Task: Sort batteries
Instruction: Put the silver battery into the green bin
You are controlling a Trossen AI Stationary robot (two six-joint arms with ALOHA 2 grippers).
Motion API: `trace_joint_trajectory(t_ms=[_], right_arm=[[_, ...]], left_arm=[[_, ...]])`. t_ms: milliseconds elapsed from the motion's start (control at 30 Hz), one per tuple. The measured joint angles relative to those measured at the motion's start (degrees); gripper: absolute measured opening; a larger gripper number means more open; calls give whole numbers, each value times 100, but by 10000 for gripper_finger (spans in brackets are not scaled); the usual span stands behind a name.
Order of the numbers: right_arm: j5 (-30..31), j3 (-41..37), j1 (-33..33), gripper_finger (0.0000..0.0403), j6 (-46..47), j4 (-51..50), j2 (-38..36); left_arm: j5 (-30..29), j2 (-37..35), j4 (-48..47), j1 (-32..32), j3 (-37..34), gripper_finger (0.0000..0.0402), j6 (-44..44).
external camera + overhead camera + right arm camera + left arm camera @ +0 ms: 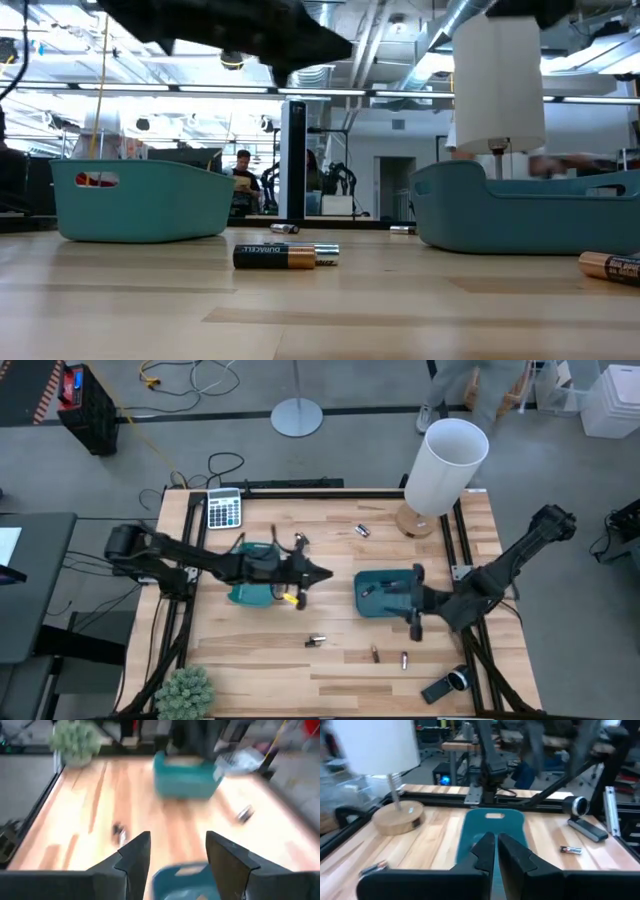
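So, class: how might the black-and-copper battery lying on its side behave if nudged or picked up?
The battery is a smooth cylinder on flat wood, so it would probably roll sideways. Its rigid casing looks stiff, and possibly slippery to pinch.

Light wooden table [250,660] bearing two teal trays [250,593] [385,592], scattered batteries [316,641], a grey calculator [224,509], a white-shaded lamp [443,467], a small green plant [184,692] and a black-and-silver handheld device [445,686].

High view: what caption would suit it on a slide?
Two dark arms reach over teal plastic trays while small cylindrical batteries lie scattered across the pale wooden table.
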Motion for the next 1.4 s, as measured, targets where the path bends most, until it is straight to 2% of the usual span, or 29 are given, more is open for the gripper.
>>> trace_joint_trajectory(t_ms=[100,200,500,667,800,1067,1400], right_arm=[[-529,50,-2,222,800,-111,459],[-905,397,54,234,1620,-677,963],[-1350,2261,492,237,3455,-2876,2497],[-2093,2844,662,237,4804,-3832,3276],[-2519,2957,821,237,5821,-4149,3637],[-2705,2968,1064,237,8049,-4493,4067],[-2809,2968,1038,237,8921,-4428,4620]], left_arm=[[-224,-335,-16,-101,-309,22,-109],[-270,-624,18,-229,-564,32,-198],[-422,-1103,409,-620,-1246,47,-322],[-481,-1169,479,-887,-1424,47,-260],[-487,-1167,746,-1057,-1567,48,-85],[-492,-1168,1016,-1236,-1674,48,189],[-500,-1164,825,-1232,-1674,48,170]])
